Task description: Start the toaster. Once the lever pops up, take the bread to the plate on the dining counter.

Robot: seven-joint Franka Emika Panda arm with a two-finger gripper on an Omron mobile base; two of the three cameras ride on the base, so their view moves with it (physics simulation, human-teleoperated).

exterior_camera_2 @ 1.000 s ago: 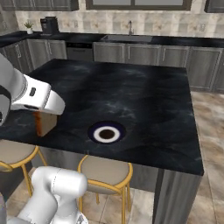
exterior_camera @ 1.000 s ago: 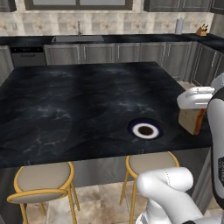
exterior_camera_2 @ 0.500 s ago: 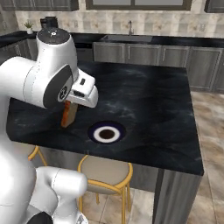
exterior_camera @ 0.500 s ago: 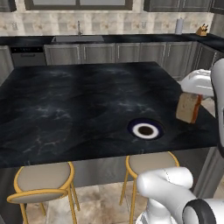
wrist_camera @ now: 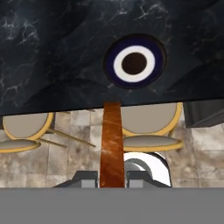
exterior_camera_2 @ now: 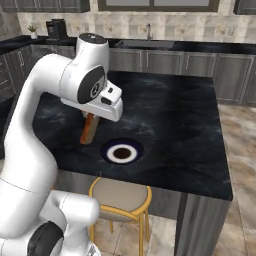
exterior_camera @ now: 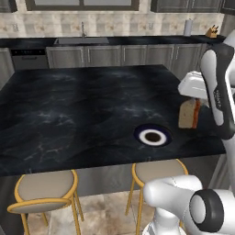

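Carrying step in hand: my gripper [wrist_camera: 112, 177] has its fingers pinched on the bread [exterior_camera: 189, 114], held edge-up in front of the dining counter [exterior_camera: 82, 110], still well short of the plate [exterior_camera: 152, 137]. Next, I judge, shift over the plate, lower, release.

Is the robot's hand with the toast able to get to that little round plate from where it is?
Probably yes. The gripper holds the bread in front of the dining counter, still well short of the plate, and nothing stands between them.
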